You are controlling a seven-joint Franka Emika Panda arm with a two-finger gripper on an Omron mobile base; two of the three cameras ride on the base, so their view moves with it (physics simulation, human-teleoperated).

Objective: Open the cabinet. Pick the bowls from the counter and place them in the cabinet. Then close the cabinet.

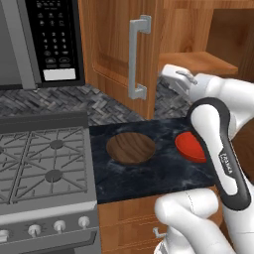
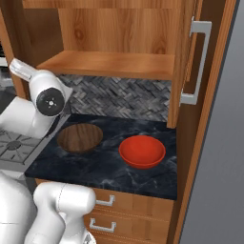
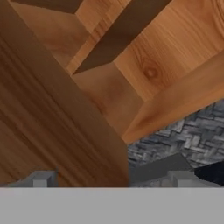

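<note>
Both doors of the cabinet [image 2: 114, 28] stand open, showing its wooden shelf [image 2: 109, 64]. On the counter [image 1: 149, 181] the dark wood-grain bowl [image 1: 131, 148] [image 2: 79, 137] lies to the left of the glossy red bowl [image 1: 191, 148] [image 2: 142, 151]. My gripper [image 3: 113, 180] is open and holds nothing. It hangs above the counter's back, beside the lower edge of the left door [image 1: 116, 49], and in the hand view that edge falls between my fingertips [image 3: 41, 178]. I cannot tell whether they touch the door. My white hand [image 1: 174, 75] sits just right of the door.
A grey gas stove [image 1: 44, 163] adjoins the counter on the left, with a black microwave [image 1: 49, 34] above it. The right door [image 2: 183, 57], with its bar handle [image 2: 198, 62], juts out over the counter's right end. Wooden drawers [image 2: 128, 209] sit below.
</note>
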